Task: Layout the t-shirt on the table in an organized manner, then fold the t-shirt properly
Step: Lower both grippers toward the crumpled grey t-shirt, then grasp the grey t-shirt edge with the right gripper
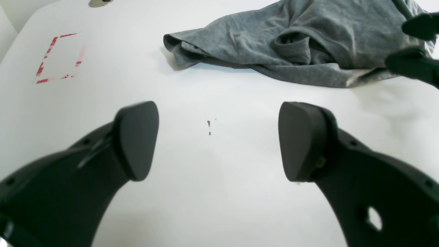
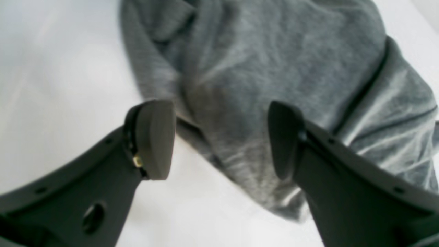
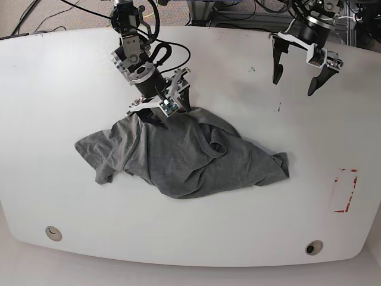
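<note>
1. The table (image 3: 36, 89) carries everything.
2. The t-shirt (image 3: 178, 158) lies crumpled beneath the right pincer (image 3: 161, 110), well apart from the left pincer (image 3: 294, 77).
3. Both pincers are spread, empty.
4. Layout seems barely begun; next, the right pincer should pinch the nearest edge.

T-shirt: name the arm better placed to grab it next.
Right. Its open claw hangs directly over the t-shirt's edge, cloth between its fingers. The left claw, also open, hovers over the bare table, well clear of it.
</note>
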